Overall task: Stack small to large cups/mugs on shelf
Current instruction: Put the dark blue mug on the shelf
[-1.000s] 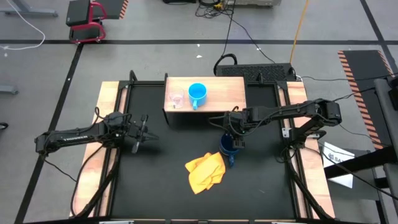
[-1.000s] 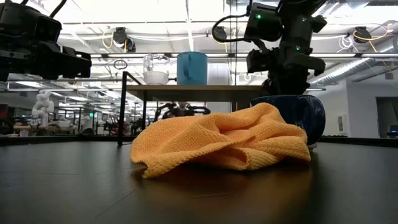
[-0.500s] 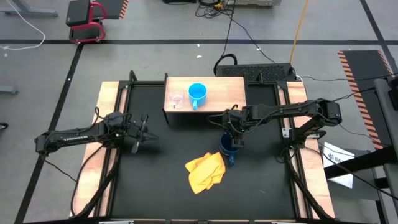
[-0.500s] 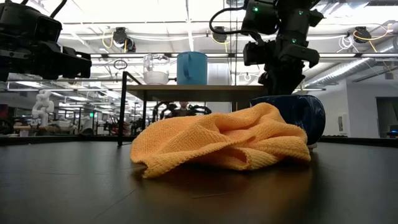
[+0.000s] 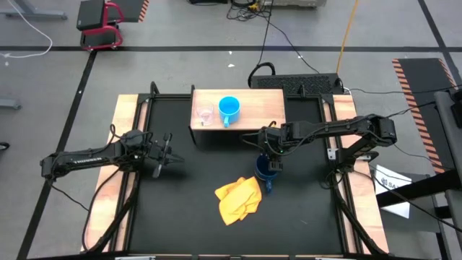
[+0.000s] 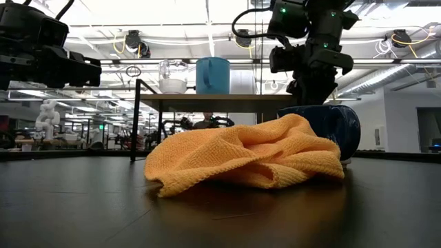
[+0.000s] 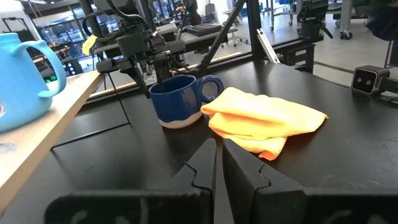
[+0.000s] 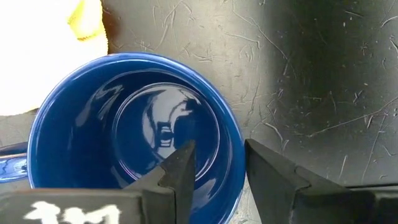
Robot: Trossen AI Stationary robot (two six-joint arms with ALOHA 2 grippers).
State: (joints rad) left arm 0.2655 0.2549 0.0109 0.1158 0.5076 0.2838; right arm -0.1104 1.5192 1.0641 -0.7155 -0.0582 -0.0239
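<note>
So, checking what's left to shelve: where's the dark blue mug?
On the table's right-centre in the high view, the dark blue mug sits beside the yellow cloth, under the right gripper.

No readable text, label, brand, number on any object; left arm (image 5: 86,157), left of high view, carries pale lettering along link, too small to read; white marking on dark band at lower left of right wrist view, blurred, cropped, illegible

Two cups (image 5: 219,110) on shelf (image 5: 256,108); third mug (image 5: 264,168) beside cloth (image 5: 238,198).
</note>
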